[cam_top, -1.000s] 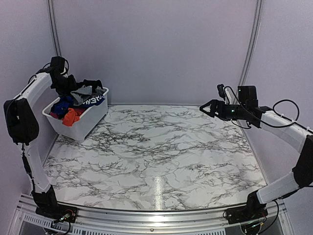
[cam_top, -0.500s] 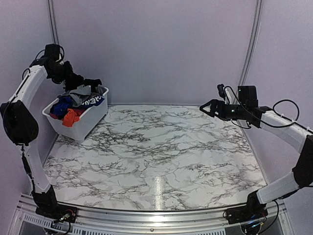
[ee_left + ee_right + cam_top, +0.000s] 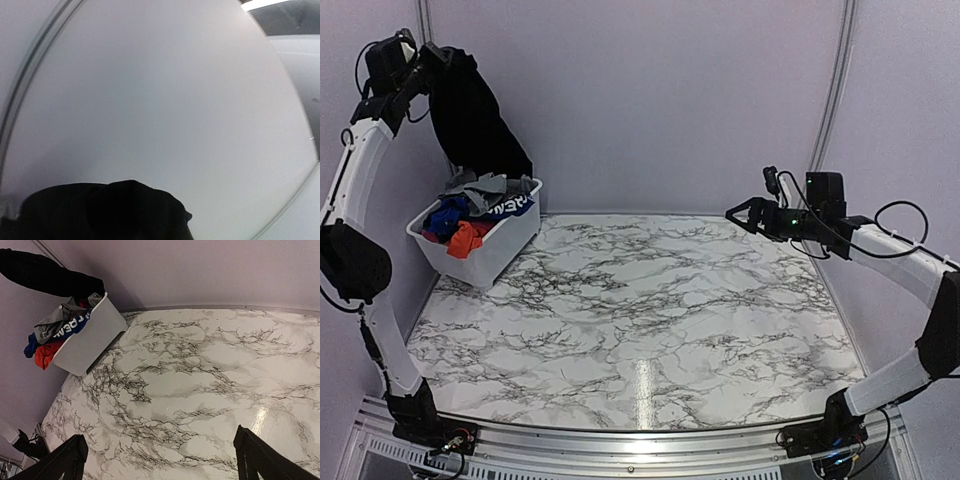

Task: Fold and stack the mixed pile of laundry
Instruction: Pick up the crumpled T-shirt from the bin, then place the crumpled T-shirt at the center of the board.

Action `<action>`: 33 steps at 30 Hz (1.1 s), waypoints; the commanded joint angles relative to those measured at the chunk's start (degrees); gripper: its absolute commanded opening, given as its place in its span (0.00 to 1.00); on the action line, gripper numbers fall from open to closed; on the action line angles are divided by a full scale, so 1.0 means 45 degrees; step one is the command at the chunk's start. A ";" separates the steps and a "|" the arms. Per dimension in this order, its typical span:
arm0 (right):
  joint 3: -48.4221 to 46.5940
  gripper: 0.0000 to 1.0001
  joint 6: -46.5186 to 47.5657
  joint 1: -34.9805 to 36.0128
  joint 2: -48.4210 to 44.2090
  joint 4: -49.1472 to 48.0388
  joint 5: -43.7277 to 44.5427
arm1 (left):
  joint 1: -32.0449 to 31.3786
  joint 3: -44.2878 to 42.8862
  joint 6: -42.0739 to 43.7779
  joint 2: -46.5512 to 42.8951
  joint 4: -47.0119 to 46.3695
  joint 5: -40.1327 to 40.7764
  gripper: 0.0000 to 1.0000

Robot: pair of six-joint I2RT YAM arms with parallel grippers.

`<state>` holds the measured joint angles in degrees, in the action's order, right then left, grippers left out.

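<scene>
Black garment (image 3: 475,115) hangs full length at far left, high over the white basket (image 3: 505,250). Its top is bunched in the left gripper (image 3: 428,58), jaws clamped tight on the cloth. The lower hem reaches down to the basket's far rim; cannot tell whether it clears the heap. The rest of the mixed laundry pile (image 3: 470,215) sits in the basket: grey piece (image 3: 485,188) on top, blue piece (image 3: 510,207) with white lettering, orange-red piece (image 3: 465,238) at the near side. Marble table (image 3: 650,300) shows no folded item and no stack. Judgement: task at its very start, one garment raised, every fold and the stacking left to do. Right gripper (image 3: 740,215) hovers over the table's far right, jaws spread wide, holding nothing, well apart from garment and basket.
</scene>
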<state>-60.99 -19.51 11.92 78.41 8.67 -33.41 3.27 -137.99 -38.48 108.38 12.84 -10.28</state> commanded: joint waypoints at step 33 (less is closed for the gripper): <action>-0.0071 0.98 0.0936 0.1379 -0.1550 -0.3049 -0.0497 | -1.0021 0.2480 0.2631 -0.0953 -0.0569 -0.2886 0.00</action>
<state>-61.65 -17.04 17.89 74.46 -7.18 -37.93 -42.11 -132.46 -37.52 108.38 0.19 -32.12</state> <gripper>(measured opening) 0.978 0.047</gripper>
